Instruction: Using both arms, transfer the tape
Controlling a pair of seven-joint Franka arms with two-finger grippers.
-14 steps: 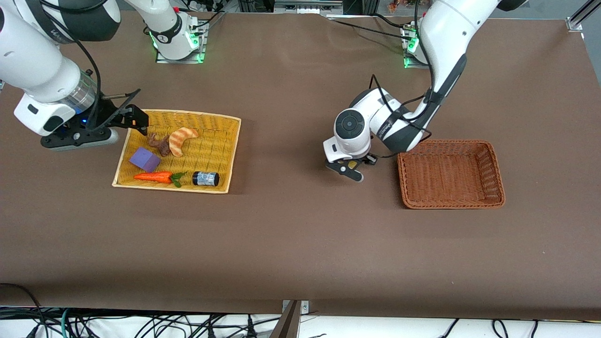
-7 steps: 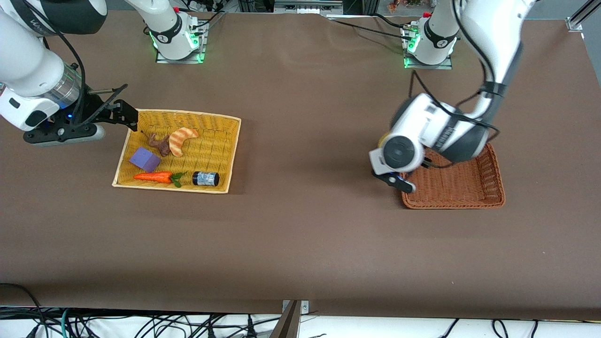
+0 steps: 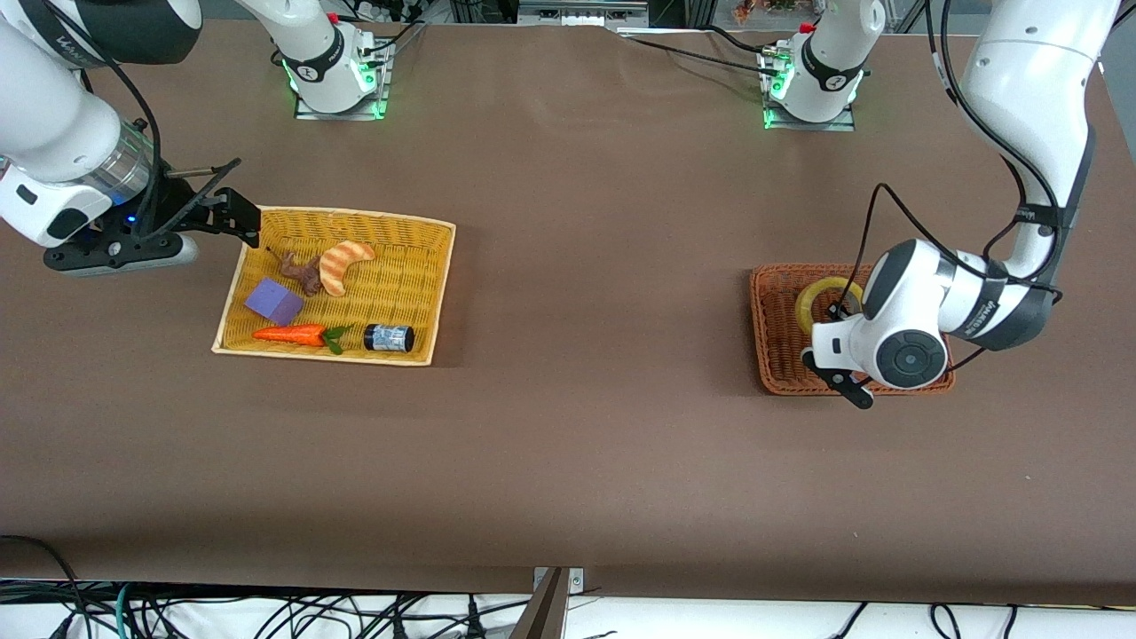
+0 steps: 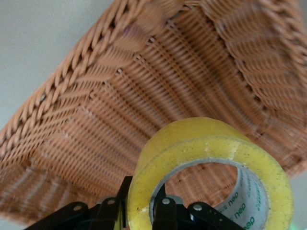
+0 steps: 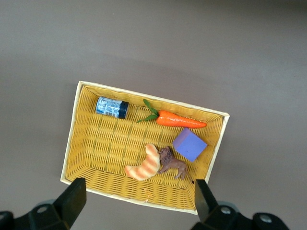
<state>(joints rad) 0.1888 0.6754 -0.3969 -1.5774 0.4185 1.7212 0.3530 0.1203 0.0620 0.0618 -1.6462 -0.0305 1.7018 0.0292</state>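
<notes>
A brown table [image 3: 568,426] carries 2 baskets. The left gripper [image 4: 144,213], pinched on the tape [image 3: 821,297], hangs over the brown basket [image 3: 781,355]. Best to lower it near the weave before letting go. The right gripper [image 5: 136,199] waits, spread wide, above the yellow basket [image 5: 91,158].

Our left gripper [image 4: 144,211] at table's left-arm end, fingers clamped on load; our right gripper [image 5: 136,201] waits spread wide near right-arm edge.
</notes>
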